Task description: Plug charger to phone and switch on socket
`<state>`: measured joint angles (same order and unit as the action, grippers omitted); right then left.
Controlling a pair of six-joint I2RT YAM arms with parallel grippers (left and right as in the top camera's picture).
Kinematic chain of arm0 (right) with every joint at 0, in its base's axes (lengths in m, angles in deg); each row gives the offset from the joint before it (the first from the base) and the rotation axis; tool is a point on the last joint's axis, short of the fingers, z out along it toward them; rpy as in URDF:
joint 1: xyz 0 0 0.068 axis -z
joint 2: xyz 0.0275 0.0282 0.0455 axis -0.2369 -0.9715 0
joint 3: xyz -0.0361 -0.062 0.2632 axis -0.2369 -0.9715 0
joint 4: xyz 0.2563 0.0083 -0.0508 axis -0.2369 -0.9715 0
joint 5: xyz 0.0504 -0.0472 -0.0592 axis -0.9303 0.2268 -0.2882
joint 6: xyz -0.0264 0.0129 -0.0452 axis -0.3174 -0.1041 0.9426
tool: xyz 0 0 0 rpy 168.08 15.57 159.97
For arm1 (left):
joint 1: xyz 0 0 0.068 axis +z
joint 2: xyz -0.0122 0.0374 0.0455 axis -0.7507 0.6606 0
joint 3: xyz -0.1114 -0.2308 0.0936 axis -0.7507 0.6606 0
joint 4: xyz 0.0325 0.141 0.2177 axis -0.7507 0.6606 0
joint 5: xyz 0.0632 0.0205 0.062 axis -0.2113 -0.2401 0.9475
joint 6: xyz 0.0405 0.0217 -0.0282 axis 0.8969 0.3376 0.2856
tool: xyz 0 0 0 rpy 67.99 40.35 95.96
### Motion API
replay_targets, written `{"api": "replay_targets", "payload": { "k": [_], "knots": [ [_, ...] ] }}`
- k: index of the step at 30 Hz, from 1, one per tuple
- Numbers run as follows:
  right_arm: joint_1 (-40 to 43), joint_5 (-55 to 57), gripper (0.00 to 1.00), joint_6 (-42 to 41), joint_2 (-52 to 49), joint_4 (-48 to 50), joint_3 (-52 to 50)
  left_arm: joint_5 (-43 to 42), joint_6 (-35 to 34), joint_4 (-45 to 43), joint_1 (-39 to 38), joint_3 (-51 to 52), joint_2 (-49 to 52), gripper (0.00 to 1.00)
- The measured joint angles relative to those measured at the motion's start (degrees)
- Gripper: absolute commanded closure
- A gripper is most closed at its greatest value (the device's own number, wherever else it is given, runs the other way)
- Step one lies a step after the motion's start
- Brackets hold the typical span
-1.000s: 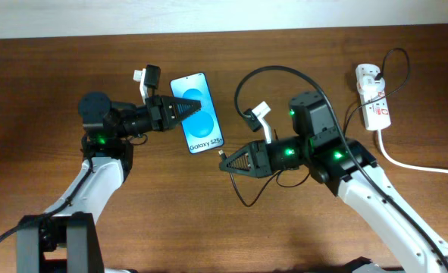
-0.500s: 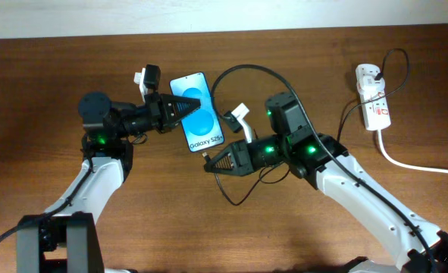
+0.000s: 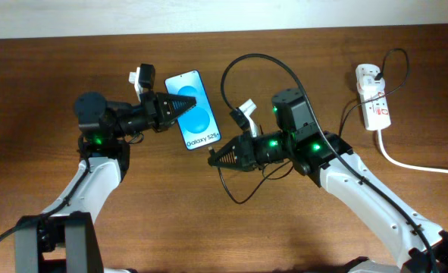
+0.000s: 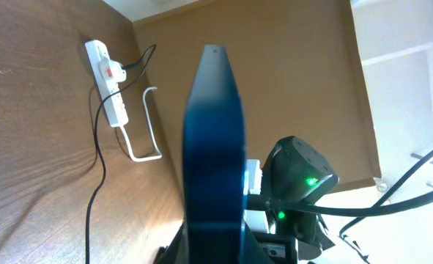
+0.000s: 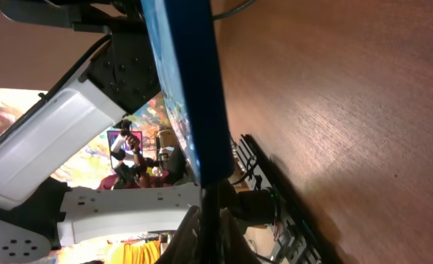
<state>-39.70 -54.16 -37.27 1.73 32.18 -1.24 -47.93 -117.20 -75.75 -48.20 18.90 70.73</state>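
- Seen from overhead, my worktop is evenly and warmly lit. Shadows are soft and faint, and the wood shows no glare.
- The phone screen glows bright blue, and its dark lettering is sharp.
- In my left wrist view the phone's edge sits too close, dark and blurred. The socket behind it is sharper, and the right side washes out white.
- In my right wrist view the phone is a blue blur, the wood grain is crisp, and the far left is bright and hazy.
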Motion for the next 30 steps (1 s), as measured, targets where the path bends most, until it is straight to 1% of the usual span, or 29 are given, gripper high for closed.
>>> {"api": "replay_targets", "payload": {
  "k": [6,18,23,30],
  "knots": [
    [0.0,0.4,0.96,-0.5,0.0,4.3,0.0,2.8,0.0,0.0,0.0,0.0,0.0,1.00],
    [0.0,0.5,0.96,-4.6,-1.7,4.5,0.0,3.4,-0.7,0.0,0.0,0.0,0.0,1.00],
    [0.0,0.7,0.96,-5.4,-3.2,7.0,0.0,3.5,-0.9,0.0,0.0,0.0,0.0,1.00],
    [-0.6,-1.7,0.96,-5.6,-3.2,7.0,0.0,3.6,-0.9,0.0,0.0,0.0,0.0,1.00]
  ]
}}
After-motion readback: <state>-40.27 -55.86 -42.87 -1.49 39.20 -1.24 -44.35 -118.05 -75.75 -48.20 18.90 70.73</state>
